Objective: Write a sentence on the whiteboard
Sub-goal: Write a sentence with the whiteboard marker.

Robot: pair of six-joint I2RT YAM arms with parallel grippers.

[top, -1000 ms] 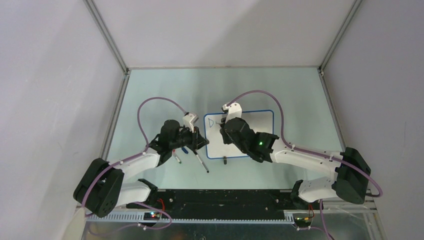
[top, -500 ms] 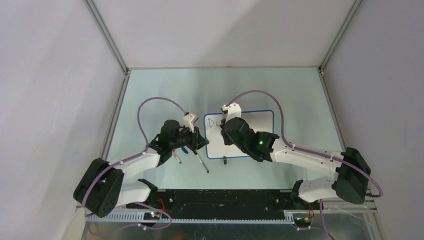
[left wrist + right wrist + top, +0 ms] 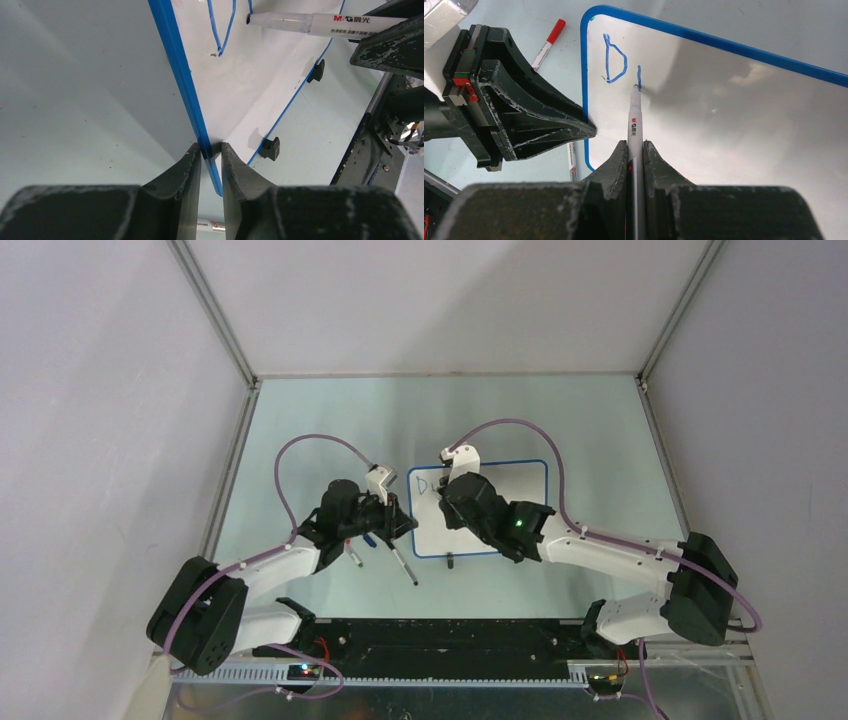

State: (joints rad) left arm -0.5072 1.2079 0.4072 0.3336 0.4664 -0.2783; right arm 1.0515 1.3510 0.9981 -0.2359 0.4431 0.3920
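- Black, scuffed fingers of my right gripper [image 3: 635, 150] are pinched on a slim clear-barrelled marker [image 3: 634, 117] with a printed label, holding it low on the barrel.
- The marker's long axis runs straight out from those fingers toward the whiteboard's far long edge. Its tip sits at the foot of a short blue stroke.
- That stroke lies just beside a blue "D". Together they are all I can see of the sentence [image 3: 616, 60], up in the far-left corner of the small glossy white whiteboard [image 3: 724, 125] with its thin blue rim.
- The relation that matters: bare board lies to the right of the tip, along the whiteboard's long axis. I judge the next letters have to travel that way, away from the left edge.
- My left gripper [image 3: 210, 150] is nipped across the blue rim on the whiteboard's left edge, one finger on each face. It is well apart from the writing, so the right arm is the nearer one.
- Two small black clip feet [image 3: 270, 148] stand along the whiteboard's near long edge.
- A red-capped pen [image 3: 549, 42] lies on the pale green tabletop [image 3: 330, 420], left of the whiteboard.
- Hard to make out: from overhead my right wrist covers much of the marker. I cannot tell how firmly the tip presses.
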